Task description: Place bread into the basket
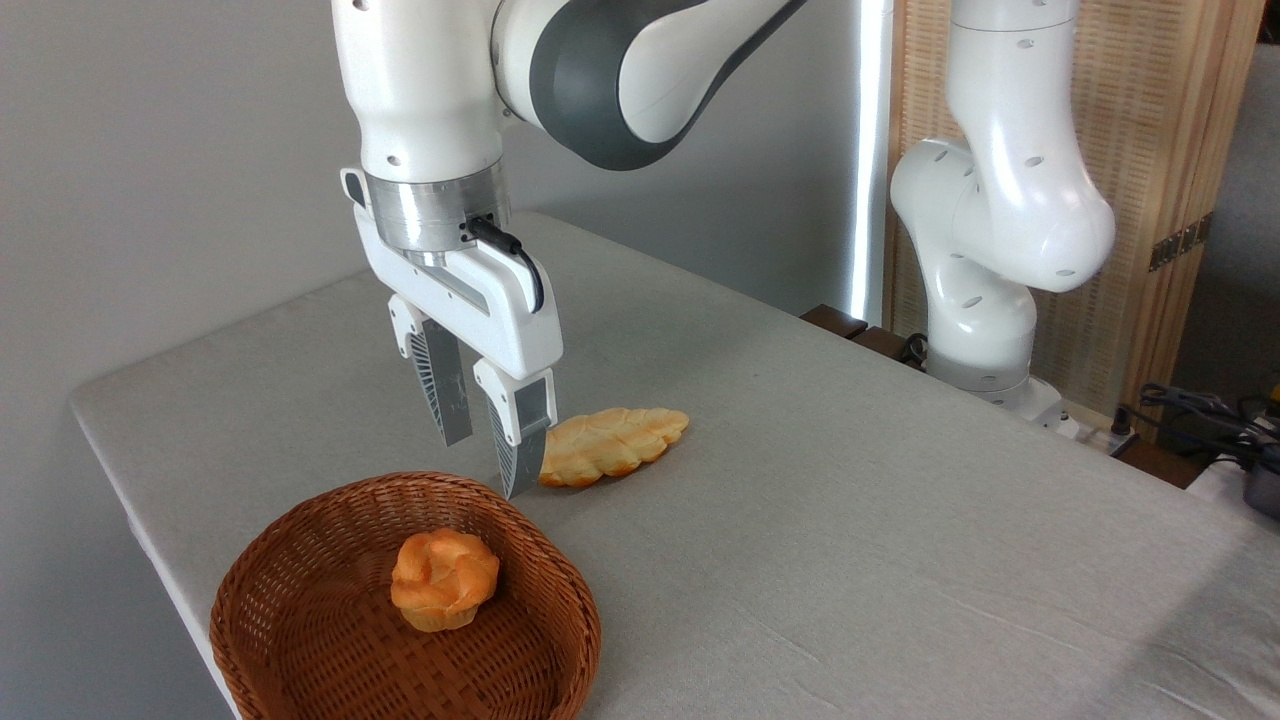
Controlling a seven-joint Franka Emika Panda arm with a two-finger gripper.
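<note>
fingers (483, 468) apart, empty, beside bread (612, 444)

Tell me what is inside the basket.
Inside the basket sits one small round knotted orange bun, on the woven floor. The long bread lies outside on the table. The floor under the bun is covered, so unseen.

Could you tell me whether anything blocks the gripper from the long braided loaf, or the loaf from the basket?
Nothing visible does. The open gripper hangs just left of the loaf, with bare table around it. The basket holds one small bun, with floor left free beside it.
</note>
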